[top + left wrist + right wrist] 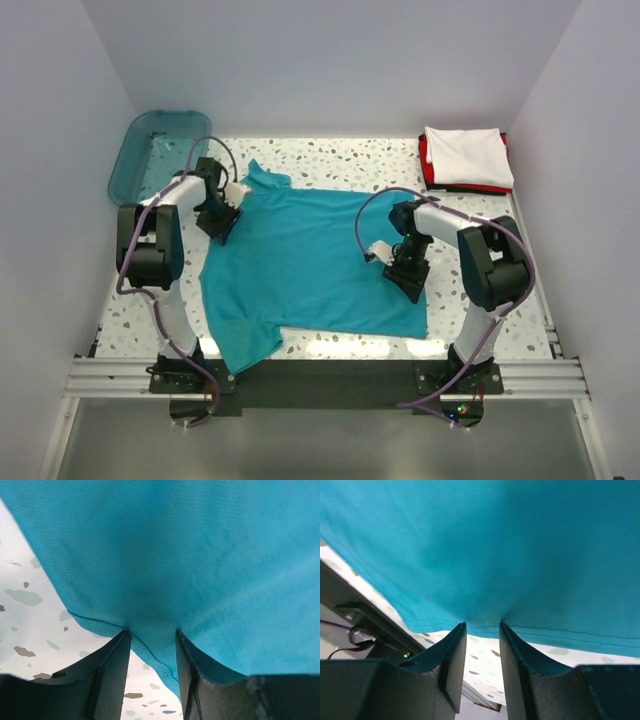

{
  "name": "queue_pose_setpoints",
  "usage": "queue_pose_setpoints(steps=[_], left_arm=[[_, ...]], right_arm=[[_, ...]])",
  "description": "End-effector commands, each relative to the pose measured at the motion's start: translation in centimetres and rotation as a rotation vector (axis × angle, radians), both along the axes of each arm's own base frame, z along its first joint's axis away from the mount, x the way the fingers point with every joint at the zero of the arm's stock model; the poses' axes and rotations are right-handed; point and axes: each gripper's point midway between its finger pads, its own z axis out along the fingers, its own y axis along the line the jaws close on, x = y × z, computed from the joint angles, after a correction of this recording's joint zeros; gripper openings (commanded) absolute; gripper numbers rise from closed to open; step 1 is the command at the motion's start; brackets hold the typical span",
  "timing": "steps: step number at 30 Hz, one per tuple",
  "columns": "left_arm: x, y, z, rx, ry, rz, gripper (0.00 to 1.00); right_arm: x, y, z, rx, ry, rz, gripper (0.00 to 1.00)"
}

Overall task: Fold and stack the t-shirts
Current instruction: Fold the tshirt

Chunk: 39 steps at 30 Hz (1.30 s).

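I had the teal t-shirt [300,260] spread flat across the middle of the table [330,155], collar toward the left side and 1 sleeve reaching toward the near edge on the left. My left gripper [218,224] sat on the shirt's far-left edge by the shoulder. In the wrist view its fingers [112,675] stood narrow, parted over the stitched hem. My right gripper [408,277] sat just inside the right-hand edge, fingers [452,665] likewise narrow on the hem.

The white t-shirt [466,155] lay folded on the red t-shirt [425,160] in the far-right corner, well apart from the teal one. The bin [135,160] stood at the far-left corner, near my left gripper. Bare table showed along the far side and right of the teal hem.
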Motion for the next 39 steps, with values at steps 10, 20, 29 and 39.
queue_pose_setpoints(steps=[10, 20, 29, 39], left_arm=[[7.8, -6.3, 11.4, -0.38, -0.262, -0.188, 0.63], [20.6, -6.6, 16.8, -0.404, -0.654, -0.152, 0.74], [24.8, -6.4, 13.5, -0.431, -0.717, -0.051, 0.79], [26.4, -5.3, 10.0, -0.371, -0.707, -0.019, 0.81]], right_arm=[[11.6, 3.8, 11.2, 0.305, -0.266, -0.268, 0.47], [29.4, 0.7, 11.9, 0.208, -0.675, -0.46, 0.48], [33.6, -0.8, 7.4, 0.129, -0.746, -0.423, 0.6], [33.4, -1.0, 3.9, 0.123, -0.685, -0.397, 0.6]])
